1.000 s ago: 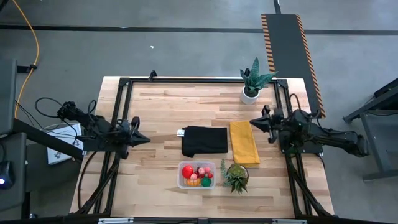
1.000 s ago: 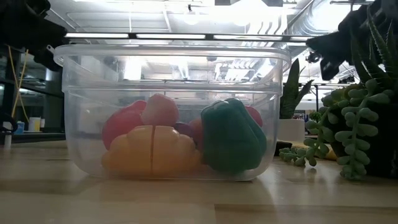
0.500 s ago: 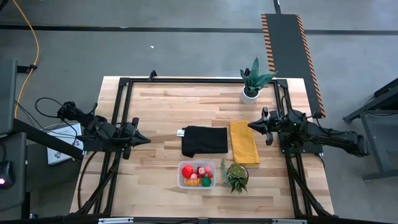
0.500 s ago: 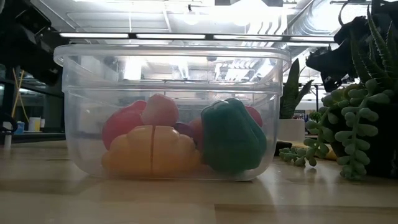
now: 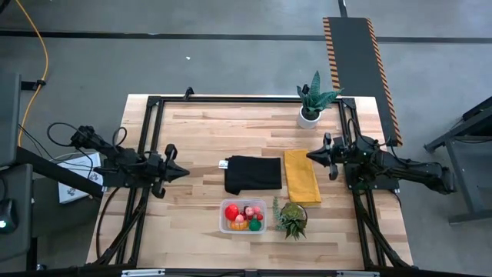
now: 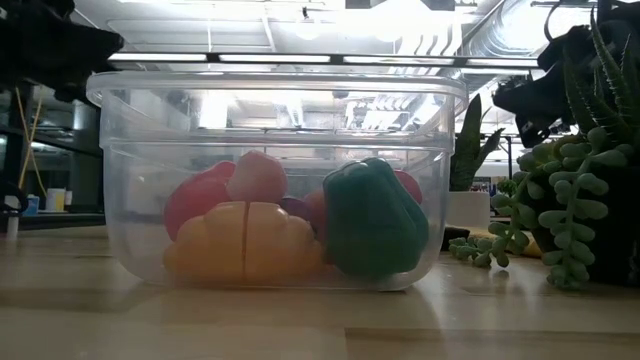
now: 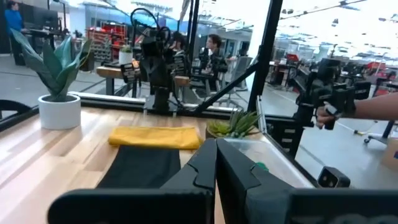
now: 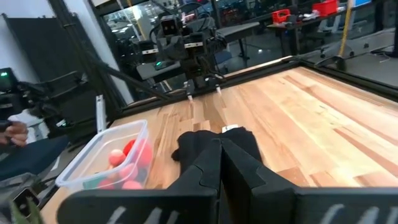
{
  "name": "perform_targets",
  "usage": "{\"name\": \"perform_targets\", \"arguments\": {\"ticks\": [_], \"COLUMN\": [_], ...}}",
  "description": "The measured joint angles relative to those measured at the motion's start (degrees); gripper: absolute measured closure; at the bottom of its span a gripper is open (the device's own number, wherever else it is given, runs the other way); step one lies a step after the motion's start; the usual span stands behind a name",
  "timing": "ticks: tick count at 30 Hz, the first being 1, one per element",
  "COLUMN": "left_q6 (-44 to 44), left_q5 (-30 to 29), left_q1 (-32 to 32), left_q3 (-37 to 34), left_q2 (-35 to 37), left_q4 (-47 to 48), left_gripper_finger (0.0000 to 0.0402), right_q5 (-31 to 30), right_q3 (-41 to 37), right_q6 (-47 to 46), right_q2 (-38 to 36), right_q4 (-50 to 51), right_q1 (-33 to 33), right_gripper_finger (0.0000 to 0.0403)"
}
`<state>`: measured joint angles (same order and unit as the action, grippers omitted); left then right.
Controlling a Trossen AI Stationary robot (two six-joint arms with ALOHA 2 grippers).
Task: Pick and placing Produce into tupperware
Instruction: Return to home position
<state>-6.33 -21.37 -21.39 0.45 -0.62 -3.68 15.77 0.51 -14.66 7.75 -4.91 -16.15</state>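
The clear tupperware tub point(image 5: 243, 216) stands near the table's near edge and holds the produce: a red piece point(image 5: 231, 211), a yellow-orange one point(image 6: 243, 242), a green one point(image 6: 373, 220) and small pink and red pieces point(image 5: 249, 211). The right wrist view shows the tub point(image 8: 106, 157) too. My left gripper point(image 5: 184, 172) is shut and hovers at the table's left side, left of the black cloth point(image 5: 253, 174). My right gripper point(image 5: 309, 155) is shut and hovers over the right side, at the yellow cloth's point(image 5: 301, 175) far end. Neither touches anything.
A small succulent pot point(image 5: 292, 219) stands right of the tub. A white pot with a spiky plant point(image 5: 310, 113) sits at the far edge. A black metal frame point(image 5: 151, 138) rims the table. Bare wood lies along the far half. People show in the room behind, in the left wrist view.
My left gripper has kept nearly the same place over the table. My right gripper has come down slightly, then held still. The tub and its produce have not moved.
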Motion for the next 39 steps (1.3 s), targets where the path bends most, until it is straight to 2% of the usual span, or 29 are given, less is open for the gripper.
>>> {"name": "perform_targets", "arguments": {"ticks": [9, 12, 22, 25, 33, 39], "left_q6": [0.71, 2.09, 2.06, 3.47, 4.61, 5.16], "left_q5": [0.52, 3.19, 23.03, 26.32, 26.79, 23.16], "left_q1": [0.00, 0.00, 0.00, -0.02, 0.00, 0.00], "left_q3": [0.02, 0.02, 0.09, 0.09, 0.09, 0.09], "left_q2": [0.00, 0.00, 0.00, 0.00, -0.35, -0.36], "left_q4": [-0.04, 0.04, 2.14, 2.23, 2.20, 2.84], "left_gripper_finger": [0.0401, 0.0401, 0.0401, 0.0401, 0.0401, 0.0401], "right_q5": [0.87, 0.88, 1.84, 2.18, 2.53, 2.68], "right_q3": [0.00, 0.00, -0.02, -0.02, -0.04, -0.04], "right_q6": [3.18, 4.22, 5.19, 5.38, 6.15, 7.18], "right_q2": [0.00, 0.00, -0.02, -0.01, -0.02, -0.02], "right_q4": [0.00, 0.00, 0.82, 1.54, 1.46, 1.46], "right_q1": [-0.02, -0.01, 0.00, 0.00, 0.00, 0.00], "right_gripper_finger": [0.0403, 0.0403, 0.0403, 0.0403, 0.0403, 0.0403]}}
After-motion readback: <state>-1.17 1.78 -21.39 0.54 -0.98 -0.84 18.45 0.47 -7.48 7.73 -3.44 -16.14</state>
